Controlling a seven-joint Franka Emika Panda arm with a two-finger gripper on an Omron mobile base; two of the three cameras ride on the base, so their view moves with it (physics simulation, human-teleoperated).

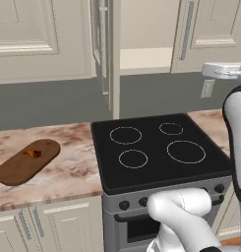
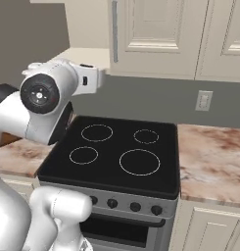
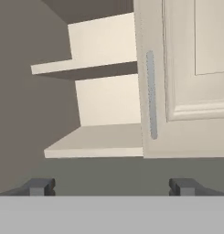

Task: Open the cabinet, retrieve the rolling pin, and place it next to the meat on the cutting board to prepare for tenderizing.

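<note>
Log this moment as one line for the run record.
cabinet: one door open | rolling pin: not seen | gripper: open, empty | meat: on cutting board

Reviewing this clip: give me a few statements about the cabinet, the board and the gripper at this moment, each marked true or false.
1. One cabinet door stands swung open, showing a cream shelf inside. True.
2. The meat lies on the stove. False: it lies on the cutting board, on the counter beside the stove.
3. The gripper is shut on the rolling pin. False: its fingers stand wide apart and hold nothing.
4. In the hand view, the shelves in the open cabinet look bare. True.
5. The cutting board sits inside the cabinet. False: it rests on the marble counter.
</note>
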